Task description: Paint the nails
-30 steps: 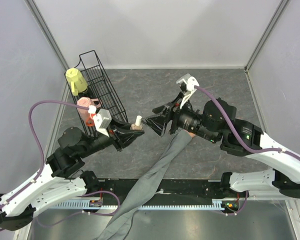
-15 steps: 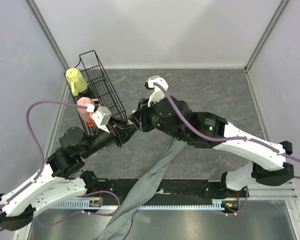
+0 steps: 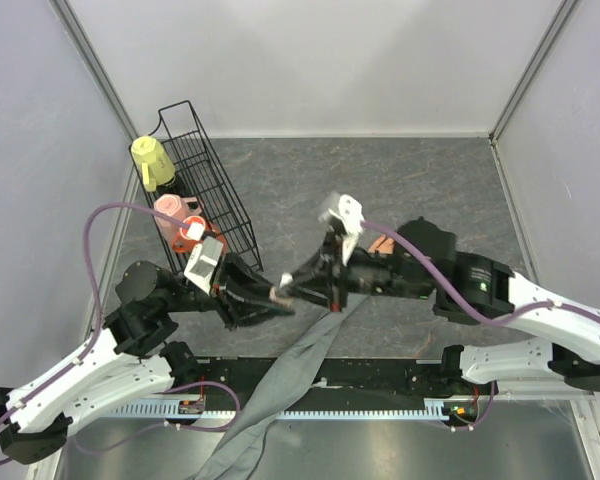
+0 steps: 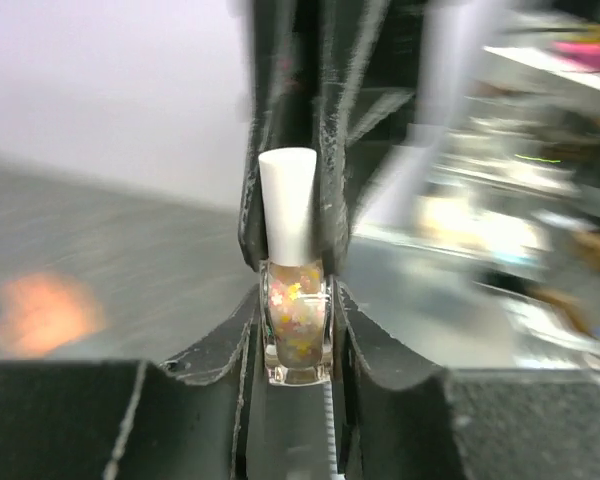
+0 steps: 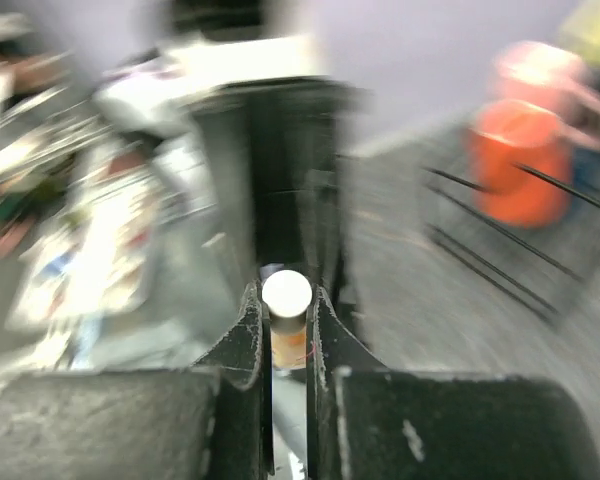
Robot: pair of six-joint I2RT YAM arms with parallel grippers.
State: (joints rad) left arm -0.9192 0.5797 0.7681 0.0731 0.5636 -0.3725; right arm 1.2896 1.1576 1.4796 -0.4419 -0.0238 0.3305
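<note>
We brace the polish bottle (image 4: 297, 338) in our left pincer (image 4: 297, 300); our right pincer (image 5: 285, 300) seemingly grips its cap (image 5: 286, 290) to unscrew.

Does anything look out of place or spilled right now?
Nothing is spilled. The one oddity is the grey sleeve: it trails off the near edge of the table and over the black rail. The polish bottle is gripped in the left pincer, and the right pincer is shut on its white cap.
</note>
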